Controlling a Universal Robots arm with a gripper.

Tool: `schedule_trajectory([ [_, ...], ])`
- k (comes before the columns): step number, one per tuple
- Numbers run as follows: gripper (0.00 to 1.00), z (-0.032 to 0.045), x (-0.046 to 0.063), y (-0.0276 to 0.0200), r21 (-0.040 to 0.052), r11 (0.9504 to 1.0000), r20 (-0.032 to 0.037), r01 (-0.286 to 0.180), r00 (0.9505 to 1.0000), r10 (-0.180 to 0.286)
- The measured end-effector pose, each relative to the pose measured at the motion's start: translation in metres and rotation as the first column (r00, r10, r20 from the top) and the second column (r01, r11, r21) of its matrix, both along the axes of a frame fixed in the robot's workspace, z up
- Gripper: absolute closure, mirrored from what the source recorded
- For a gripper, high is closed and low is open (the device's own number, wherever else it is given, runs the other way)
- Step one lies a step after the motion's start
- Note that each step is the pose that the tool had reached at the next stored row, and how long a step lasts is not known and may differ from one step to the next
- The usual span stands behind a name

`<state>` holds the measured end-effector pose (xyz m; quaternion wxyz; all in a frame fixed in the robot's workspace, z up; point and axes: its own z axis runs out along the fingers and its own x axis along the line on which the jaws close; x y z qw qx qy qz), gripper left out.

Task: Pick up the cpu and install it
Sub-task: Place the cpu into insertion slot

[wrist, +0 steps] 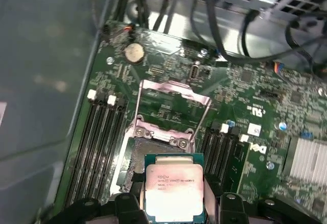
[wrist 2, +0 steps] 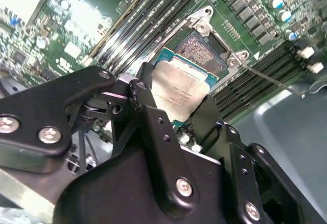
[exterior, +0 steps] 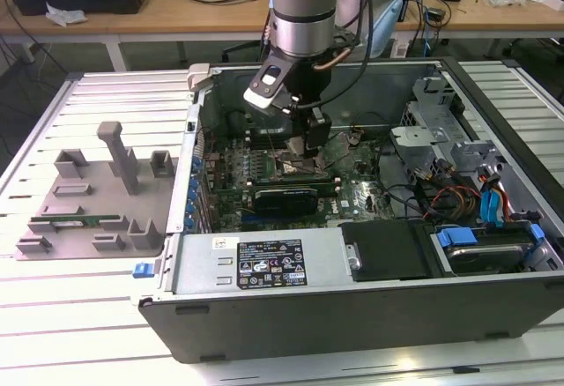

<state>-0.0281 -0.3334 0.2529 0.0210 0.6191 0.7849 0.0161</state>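
CPU (wrist 2: 180,92), silver top up, is pinched between the black fingers (wrist 2: 148,101) of the gripper (wrist 2: 176,106), over the open socket (wrist 2: 196,47), whose metal load frame (wrist: 173,90) stands raised. Memory slots (wrist: 97,137) flank the socket on the green motherboard (wrist: 255,81) inside the open computer case (exterior: 264,315). A grey tray (exterior: 79,218) lies beside the case on the slatted table (exterior: 88,333), at the exterior view's left.

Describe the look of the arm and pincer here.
The arm is a silver-grey cylinder with a darker band near its wrist, where a pale grey block is mounted and a black cable loops away. The pincer is matte black: flat jointed links ending in narrow fingers, studded with silver screws.
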Motion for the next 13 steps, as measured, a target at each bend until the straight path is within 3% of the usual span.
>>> schedule_trajectory([
  [2,0.46,-0.0002,0.0,0.0,0.0,0.9991,0.0,0.042,0.9991,-0.042],
  [6,0.46,-0.0034,0.0,0.0003,0.0,0.9914,0.0,0.131,0.9914,-0.131],
  [9,0.46,-0.0084,-0.001,0.0041,-0.0001,0.9914,0.0001,0.131,0.9914,-0.131],
  [11,0.46,-0.0112,-0.002,0.01,-0.0045,0.9913,0.0006,0.131,0.9914,-0.131],
  [13,0.46,-0.0133,-0.002,0.0106,-0.0045,0.9908,0.0006,0.135,0.9908,-0.135],
])
